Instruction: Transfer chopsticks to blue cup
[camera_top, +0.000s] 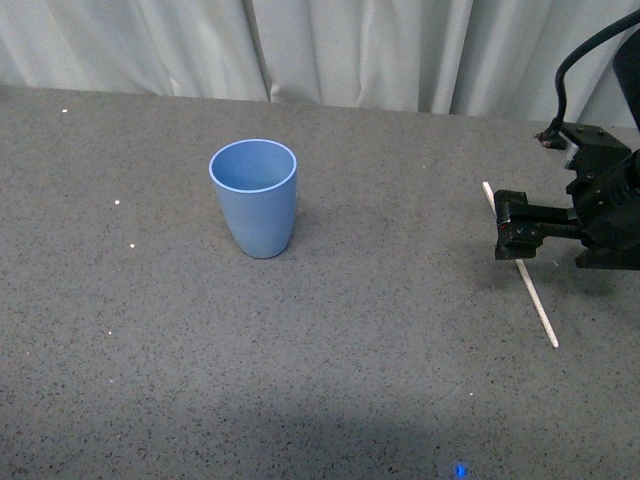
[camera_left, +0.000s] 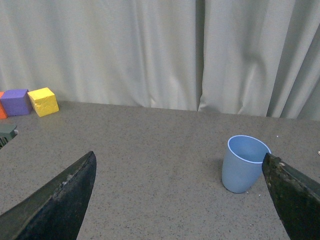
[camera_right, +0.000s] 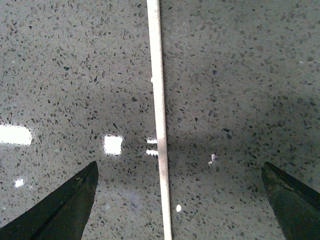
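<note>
The blue cup (camera_top: 254, 197) stands upright and empty on the grey speckled table, left of centre; it also shows in the left wrist view (camera_left: 243, 163). The chopstick (camera_top: 534, 298), a thin off-white stick, lies flat on the table at the right. My right gripper (camera_top: 512, 226) is open and hovers directly above the chopstick's middle, hiding part of it. In the right wrist view the chopstick (camera_right: 159, 115) runs between the open fingers, left of the midpoint (camera_right: 180, 170). My left gripper (camera_left: 179, 161) is open and empty, off the front view, with the cup near one fingertip.
A pale curtain (camera_top: 350, 50) hangs behind the table's far edge. Yellow (camera_left: 43, 101) and purple (camera_left: 16, 102) foam blocks sit by the curtain in the left wrist view. Bright light reflections (camera_right: 113, 144) lie on the tabletop beside the chopstick.
</note>
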